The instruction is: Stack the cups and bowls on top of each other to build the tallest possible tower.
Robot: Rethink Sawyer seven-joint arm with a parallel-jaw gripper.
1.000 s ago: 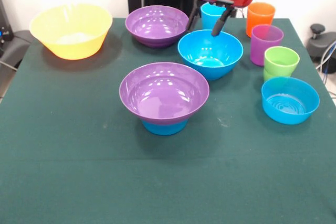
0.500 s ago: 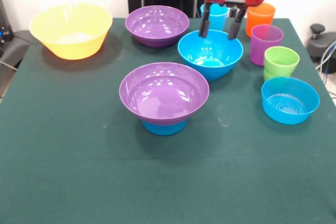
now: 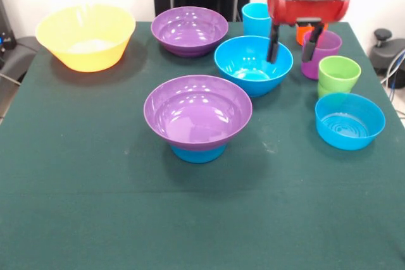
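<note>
Moved: since the earlier frames the hand [image 3: 292, 45] has travelled toward the picture's right, from in front of the light blue cup [image 3: 256, 19] to the gap between the large blue bowl [image 3: 253, 64] and the purple cup [image 3: 321, 54]; nothing else on the surface [image 3: 95, 213] has shifted.
Near edge: a wide band of bare green surface runs across the whole front, open for moving.
Tower: a wide purple bowl [image 3: 197, 110] sits mouth up on a small blue bowl [image 3: 198, 153], of which only the lower part shows; its axis is upright and it stands near the middle of the surface, close to the large blue bowl behind it on the right.
Right side: the other small blue bowl [image 3: 350, 120] rests mouth up close to the right edge, with the lime green cup [image 3: 338, 74] just behind it and the purple cup behind that.
Middle row: the large blue bowl stands mouth up, glossy, just to the right of the second purple bowl [image 3: 189, 30].
Hand: both fingers hang apart, open and empty, one over the blue bowl's right rim, the other in front of the purple cup.
Far row: the large yellow bowl [image 3: 85, 36] overhangs the far left corner; the light blue cup stands upright at the far edge; the orange cup [image 3: 302, 34] is mostly hidden behind the hand.
</note>
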